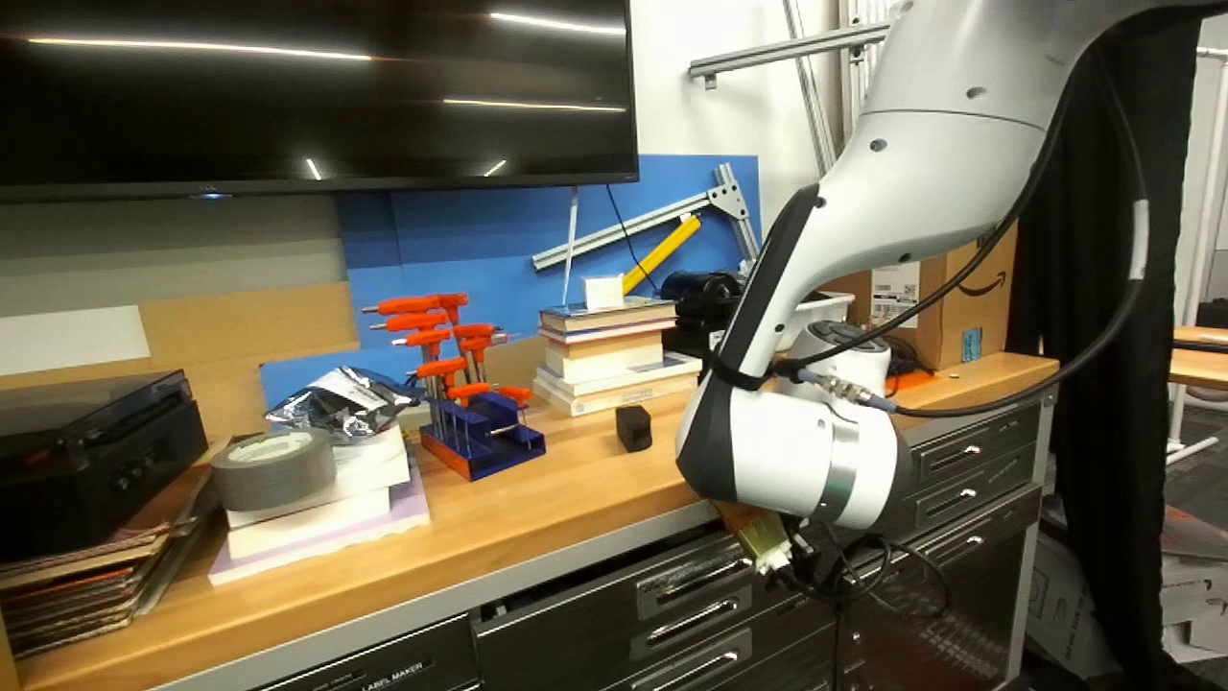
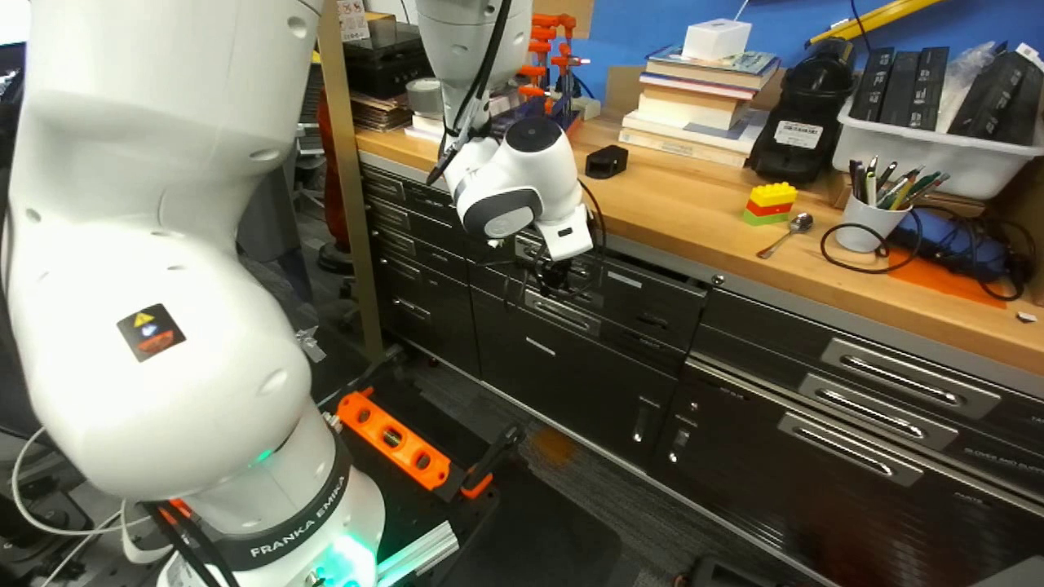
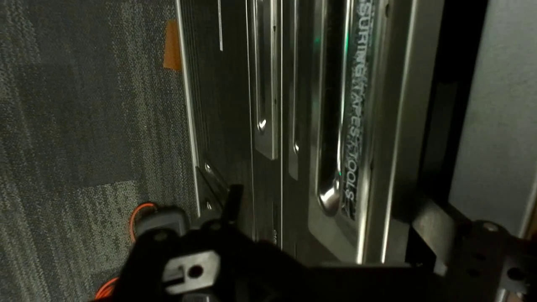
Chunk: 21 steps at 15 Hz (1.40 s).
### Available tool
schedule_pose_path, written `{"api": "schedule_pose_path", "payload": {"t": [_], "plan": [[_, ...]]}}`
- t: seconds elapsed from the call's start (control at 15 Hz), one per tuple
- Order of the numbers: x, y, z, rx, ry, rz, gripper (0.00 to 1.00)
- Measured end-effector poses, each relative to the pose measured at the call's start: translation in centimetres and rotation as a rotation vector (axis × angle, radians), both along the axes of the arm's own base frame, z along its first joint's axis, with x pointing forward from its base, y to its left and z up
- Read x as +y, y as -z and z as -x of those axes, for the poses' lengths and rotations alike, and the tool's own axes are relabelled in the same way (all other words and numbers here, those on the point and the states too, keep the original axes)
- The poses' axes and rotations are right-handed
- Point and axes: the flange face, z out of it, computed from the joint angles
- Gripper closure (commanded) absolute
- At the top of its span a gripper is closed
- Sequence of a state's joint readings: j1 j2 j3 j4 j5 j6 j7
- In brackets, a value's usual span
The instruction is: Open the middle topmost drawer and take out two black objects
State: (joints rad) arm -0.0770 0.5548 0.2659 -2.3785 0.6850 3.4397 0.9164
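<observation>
- My pincer [image 3: 361,216] gapes wide, empty, by the ajar top drawer [image 1: 576,619].
- A black object [image 1: 633,428] sits on the bench [image 1: 576,480], nearer than the books [image 1: 597,363].

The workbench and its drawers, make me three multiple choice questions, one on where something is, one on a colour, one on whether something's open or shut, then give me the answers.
1. Where is the small black block?
A. On the book stack
B. On the wooden bench top
C. In the pen cup

2. What colour is the top layer of the toy-brick stack?
A. Green
B. Blue
C. Yellow

3. How does the middle topmost drawer stand?
A. Partly open
B. Fully shut
C. Lifted right out

Answers:
1 is B: both exterior views show it resting on the wood.
2 is C: an exterior view shows yellow above red, with green at the bottom.
3 is A: a dark gap shows along the top of its front in all three views.
</observation>
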Motion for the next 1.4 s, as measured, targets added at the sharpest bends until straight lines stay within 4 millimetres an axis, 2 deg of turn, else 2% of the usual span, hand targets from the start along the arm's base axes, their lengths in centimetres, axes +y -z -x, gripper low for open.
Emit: {"api": "schedule_pose_path", "payload": {"t": [0.27,0.33,0.47,0.53,0.6,0.73,1.0,1.4], "plan": [[-0.2,1.1,0.2,0.005,0.007,0.015,0.00],[-0.3,1.4,0.2,0.008,0.007,0.017,0.18],[-0.4,1.8,0.3,0.015,0.005,0.027,0.34],[-0.4,1.9,0.3,0.016,0.002,0.037,0.10],[-0.6,2.0,0.4,0.018,-0.002,0.051,0.09],[-1.0,2.3,0.9,0.030,0.004,0.087,0.00],[-2.4,3.0,3.1,0.120,0.035,0.168,0.00],[-6.5,2.8,7.8,0.308,0.062,0.249,0.00]]}}
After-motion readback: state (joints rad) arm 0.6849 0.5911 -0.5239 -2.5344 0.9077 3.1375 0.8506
